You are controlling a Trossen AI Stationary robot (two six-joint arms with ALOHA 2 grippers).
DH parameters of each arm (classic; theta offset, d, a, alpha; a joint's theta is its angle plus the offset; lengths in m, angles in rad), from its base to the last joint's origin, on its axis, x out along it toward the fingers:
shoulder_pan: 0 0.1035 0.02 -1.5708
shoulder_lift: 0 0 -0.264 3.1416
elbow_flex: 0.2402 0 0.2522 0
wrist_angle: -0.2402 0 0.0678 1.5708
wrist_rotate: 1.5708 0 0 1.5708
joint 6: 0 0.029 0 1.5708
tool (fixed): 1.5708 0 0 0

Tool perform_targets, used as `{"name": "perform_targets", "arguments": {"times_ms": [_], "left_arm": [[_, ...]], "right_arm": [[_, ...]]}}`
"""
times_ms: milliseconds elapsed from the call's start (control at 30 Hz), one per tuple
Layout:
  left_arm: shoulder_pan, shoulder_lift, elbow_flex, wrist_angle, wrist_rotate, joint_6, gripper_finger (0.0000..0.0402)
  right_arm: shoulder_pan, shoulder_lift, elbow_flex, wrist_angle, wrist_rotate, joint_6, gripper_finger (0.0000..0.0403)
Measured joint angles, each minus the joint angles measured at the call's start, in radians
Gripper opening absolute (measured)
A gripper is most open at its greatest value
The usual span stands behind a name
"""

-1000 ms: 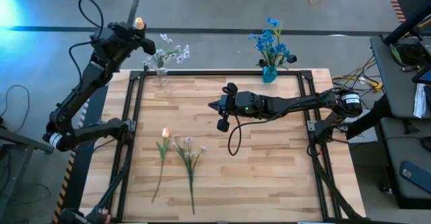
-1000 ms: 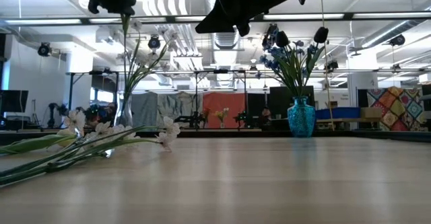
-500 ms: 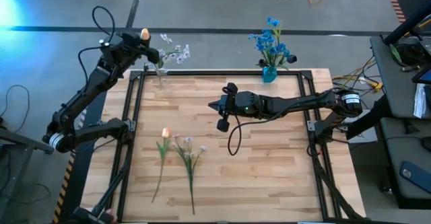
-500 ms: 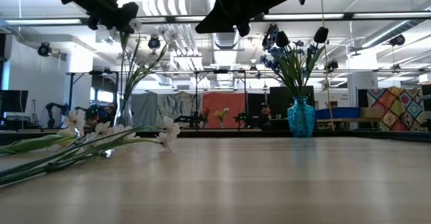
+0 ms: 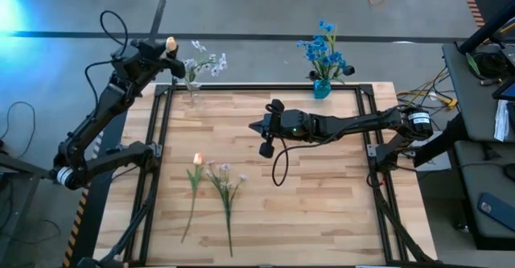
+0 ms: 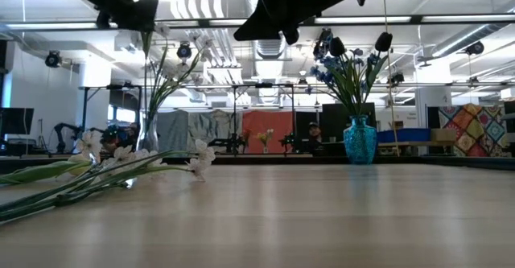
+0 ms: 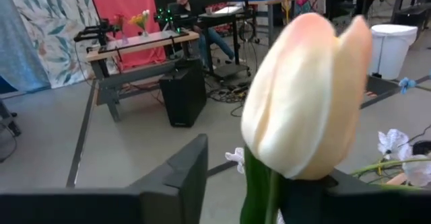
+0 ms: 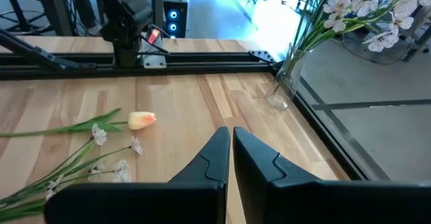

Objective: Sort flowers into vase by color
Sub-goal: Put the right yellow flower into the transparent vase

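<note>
1. Flowers are the concern, and the table [image 5: 306, 179] is the largest thing: a pale wooden top with a dark frame, carrying both vases on its far edge.
2. Right arm waits over the middle of the table, its right gripper [image 8: 231, 145] with fingers pressed together and empty, well apart from the clear vase.
3. Left gripper [image 5: 161, 49] hangs just beside the clear vase [image 5: 192, 86], off the table's far left corner, partly open and opening around the stem of a peach tulip [image 7: 303, 96] with its bud upward.
4. Blue vase [image 5: 322, 87] stands well to the right of the clear vase, already holding blue blossoms.
5. White-lilac blossoms [image 5: 211, 61] fill the clear vase (a peach bud there would mix colours; no vase for peach is in view).
6. Loose flowers [image 5: 216, 179], one peach and some pale, lie on the table nearer than the clear vase.
7. Risk: the clear vase looks narrow and light, so a stem lowered off-centre could snag the blossoms and tip it.
</note>
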Motion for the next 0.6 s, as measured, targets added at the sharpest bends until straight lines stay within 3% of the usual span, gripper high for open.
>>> {"name": "perform_targets", "arguments": {"times_ms": [267, 600], "left_arm": [[0.0, -0.035, 0.0, -0.065, 0.0, 0.01, 0.0195], [0.0, -0.005, -0.003, -0.136, -0.039, 0.038, 0.024]], "right_arm": [[0.0, 0.0, 0.0, -0.054, -0.006, -0.001, 0.0013], [0.002, 0.0, 0.0, -0.056, -0.006, -0.003, 0.0013]]}}
